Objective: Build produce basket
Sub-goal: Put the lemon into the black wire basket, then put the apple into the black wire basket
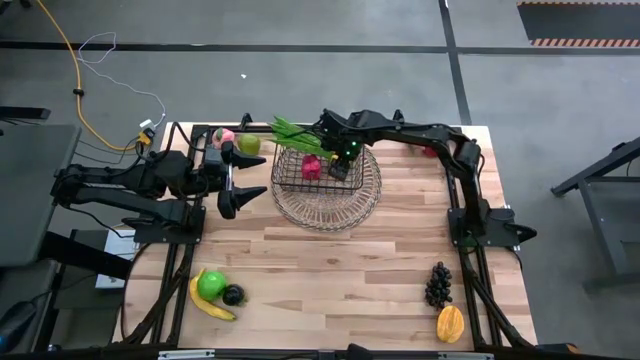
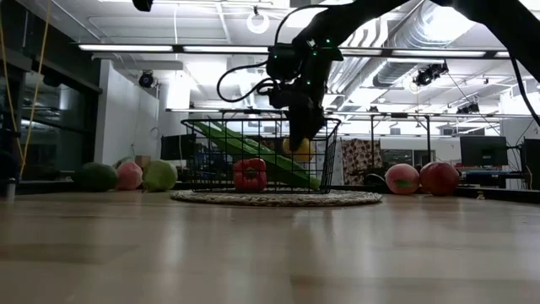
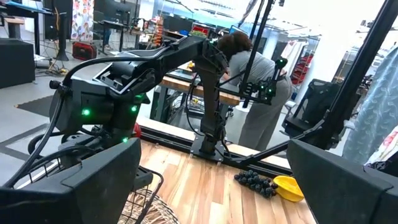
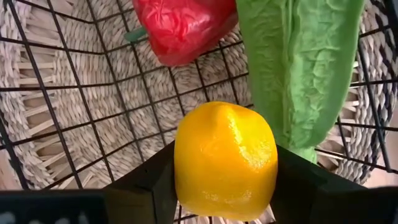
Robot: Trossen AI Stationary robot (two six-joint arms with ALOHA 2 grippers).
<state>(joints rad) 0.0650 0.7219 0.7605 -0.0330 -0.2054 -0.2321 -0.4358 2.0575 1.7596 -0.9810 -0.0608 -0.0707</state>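
The dark wire basket point(image 1: 305, 168) stands on a round woven mat point(image 1: 330, 205) at the table's far middle. In it lie a red pepper point(image 4: 183, 25) and a green leafy bunch point(image 4: 305, 62), whose top sticks out over the basket's far left rim point(image 1: 290, 130). My right gripper point(image 1: 345, 160) reaches down into the basket, shut on a yellow lemon point(image 4: 225, 162). My left gripper point(image 1: 240, 185) waits open at the table's left, above the board. My right gripper pinches the lemon by its two opposite sides point(image 4: 183, 168) between its two fingers point(image 4: 298, 183). The fingers come from above, pointing steeply down into the basket. The lemon point(image 2: 297, 150) hangs inside the basket, clear of the wire floor.
A green apple point(image 1: 247, 145) and a pink peach point(image 1: 225, 135) lie at the far left. A banana, green apple and dark plum point(image 1: 234, 294) lie near left, grapes point(image 1: 438, 283) and a mango point(image 1: 450, 323) near right, and red fruit point(image 1: 430, 152) far right. A person stands beyond the table point(image 3: 255, 81).
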